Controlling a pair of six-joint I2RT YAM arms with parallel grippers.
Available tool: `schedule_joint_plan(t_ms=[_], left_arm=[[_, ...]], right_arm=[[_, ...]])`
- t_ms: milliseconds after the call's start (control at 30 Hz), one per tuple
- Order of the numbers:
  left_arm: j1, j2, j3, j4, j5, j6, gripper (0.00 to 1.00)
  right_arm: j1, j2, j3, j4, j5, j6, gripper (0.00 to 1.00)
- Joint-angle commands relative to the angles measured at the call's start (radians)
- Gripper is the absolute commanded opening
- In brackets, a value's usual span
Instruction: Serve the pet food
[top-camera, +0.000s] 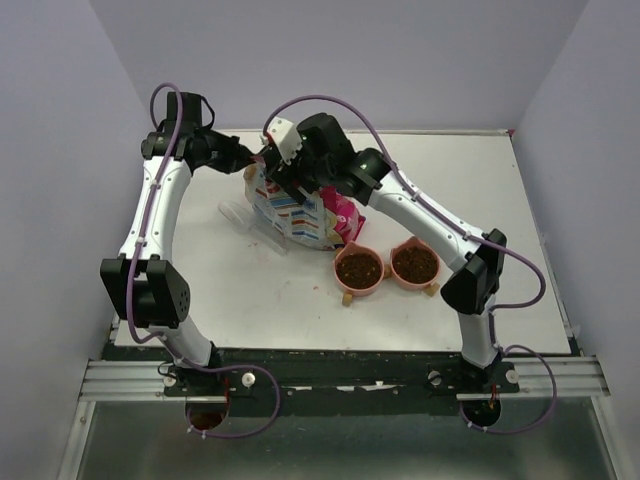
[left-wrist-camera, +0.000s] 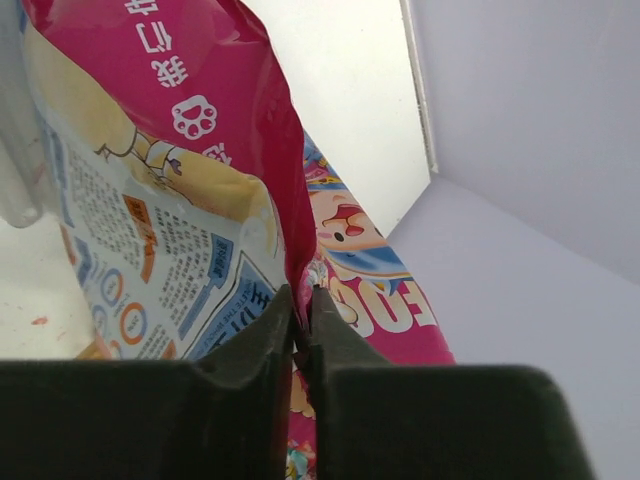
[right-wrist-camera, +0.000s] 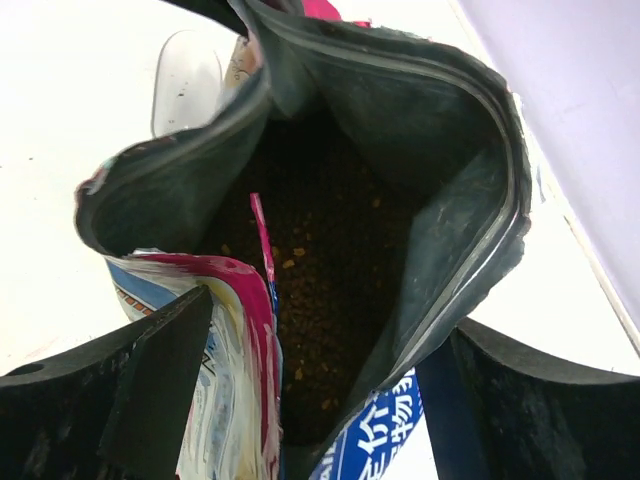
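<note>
The left gripper (left-wrist-camera: 302, 318) is clamped on the pink side seam of the bag (left-wrist-camera: 170, 210), pinched between its jaw tips. The right gripper (right-wrist-camera: 320, 325) stands wide open and empty, its jaws straddling the bag's open mouth. The pet food (right-wrist-camera: 320, 270) lies inside the bag, between and beyond those jaws; more fills the two bowls (top-camera: 387, 270).

A white table (top-camera: 480, 180) carries a printed bag (top-camera: 300, 215), a clear plastic piece (top-camera: 238, 213) and twin pink bowls (top-camera: 340, 280).
</note>
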Motion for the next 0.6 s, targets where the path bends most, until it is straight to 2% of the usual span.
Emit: schedule_joint_plan(t_ms=[0, 67, 200, 333, 433, 467, 567], left_arm=[[0.009, 0.005, 0.075, -0.001, -0.063, 0.038, 0.07], [0.011, 0.016, 0.110, -0.023, -0.078, 0.046, 0.00], [0.040, 0.061, 0.232, -0.141, -0.139, 0.049, 0.00], [0.049, 0.123, 0.386, -0.244, -0.221, 0.098, 0.00], [0.049, 0.121, 0.372, -0.230, -0.227, 0.103, 0.00], [0.049, 0.117, 0.359, -0.221, -0.225, 0.103, 0.00], [0.051, 0.124, 0.369, -0.227, -0.260, 0.129, 0.00]], right_arm=[[0.044, 0.036, 0.030, 0.046, 0.031, -0.049, 0.86], [0.069, 0.038, 0.023, 0.043, 0.069, -0.069, 0.84], [0.084, -0.009, -0.032, 0.010, 0.175, -0.056, 0.72], [0.078, -0.120, -0.164, -0.007, 0.161, -0.045, 0.54], [0.058, -0.167, -0.239, -0.005, 0.117, -0.034, 0.43], [0.058, -0.172, -0.252, -0.007, 0.128, -0.036, 0.39], [0.056, -0.161, -0.234, -0.055, 0.209, -0.045, 0.13]])
